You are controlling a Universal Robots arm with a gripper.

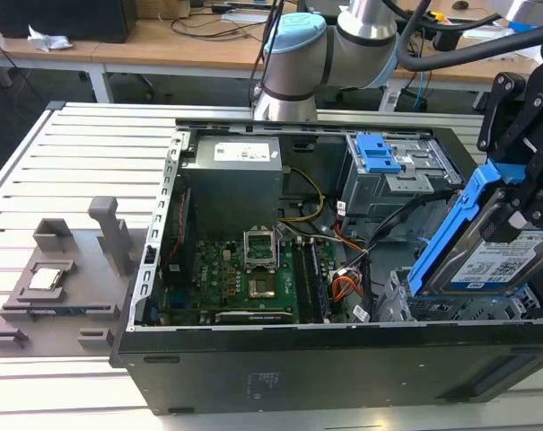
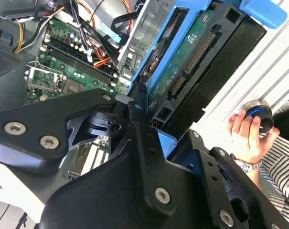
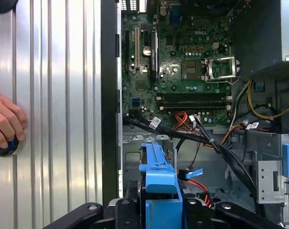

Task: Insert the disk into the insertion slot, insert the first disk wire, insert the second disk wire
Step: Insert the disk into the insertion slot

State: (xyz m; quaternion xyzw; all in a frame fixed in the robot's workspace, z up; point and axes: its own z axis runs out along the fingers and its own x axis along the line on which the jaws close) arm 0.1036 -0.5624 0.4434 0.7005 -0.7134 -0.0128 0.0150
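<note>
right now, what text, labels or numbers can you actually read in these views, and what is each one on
Nothing reads clearly enough to quote.
White label on the disk: print and a barcode-like strip, too small to read.
White sticker on the power supply: blurred, unreadable.
White lettering on the motherboard: too small to read.
White cable tags: print too small to read.

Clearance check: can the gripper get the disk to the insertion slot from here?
Probably yes. The gripper holds the disk tilted over the insertion slot; the black cable bundle runs beside it, close but apparently not across.
</note>
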